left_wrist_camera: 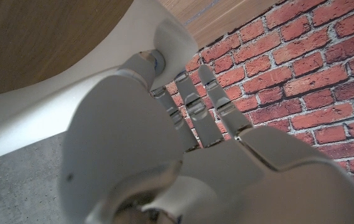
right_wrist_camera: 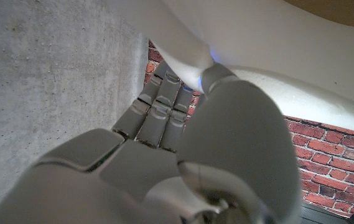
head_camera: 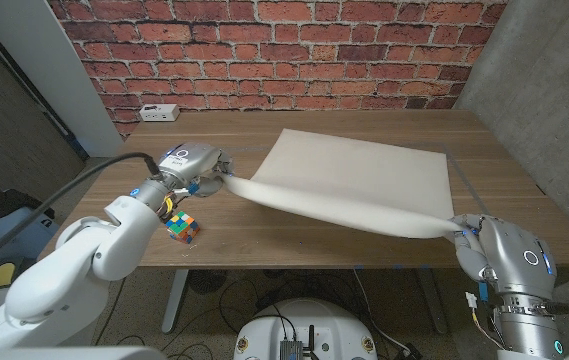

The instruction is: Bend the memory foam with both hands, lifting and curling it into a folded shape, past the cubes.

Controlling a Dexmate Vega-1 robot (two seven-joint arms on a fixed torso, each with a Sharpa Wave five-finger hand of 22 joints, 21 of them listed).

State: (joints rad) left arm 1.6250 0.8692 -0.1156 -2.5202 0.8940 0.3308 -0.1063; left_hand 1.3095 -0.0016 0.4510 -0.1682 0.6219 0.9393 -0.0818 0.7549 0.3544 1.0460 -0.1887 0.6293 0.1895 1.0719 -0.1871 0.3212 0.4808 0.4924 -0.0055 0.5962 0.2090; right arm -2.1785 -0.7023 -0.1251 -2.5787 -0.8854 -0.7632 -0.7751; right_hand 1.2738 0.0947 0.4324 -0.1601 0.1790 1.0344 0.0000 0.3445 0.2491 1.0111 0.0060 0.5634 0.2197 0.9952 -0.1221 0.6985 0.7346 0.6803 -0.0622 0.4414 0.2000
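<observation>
The memory foam (head_camera: pixel 364 175) is a big, thin, cream-white sheet. Its far part lies flat on the wooden table (head_camera: pixel 314 255), and its near edge is lifted up and curls over in a soft roll that runs across the table from one hand to the other. The left hand (head_camera: pixel 202 178) holds the left corner of that lifted edge, and the foam gets thin and pulled tight where it meets the hand. In the left wrist view the foam (left_wrist_camera: pixel 71 99) is pinched between the thumb and the fingers (left_wrist_camera: pixel 192 106) of the left hand (left_wrist_camera: pixel 164 143). The right hand (head_camera: pixel 469 237) holds the other corner, near the front edge of the table. In the right wrist view the foam (right_wrist_camera: pixel 276 56) sits pressed between the thumb and fingers (right_wrist_camera: pixel 164 99) of the right hand (right_wrist_camera: pixel 183 143). The left arm reaches in low over the table, and the colourful cube sits just beside it, nearer to the robot than the foam. The right arm stands up at the table's front right corner.
</observation>
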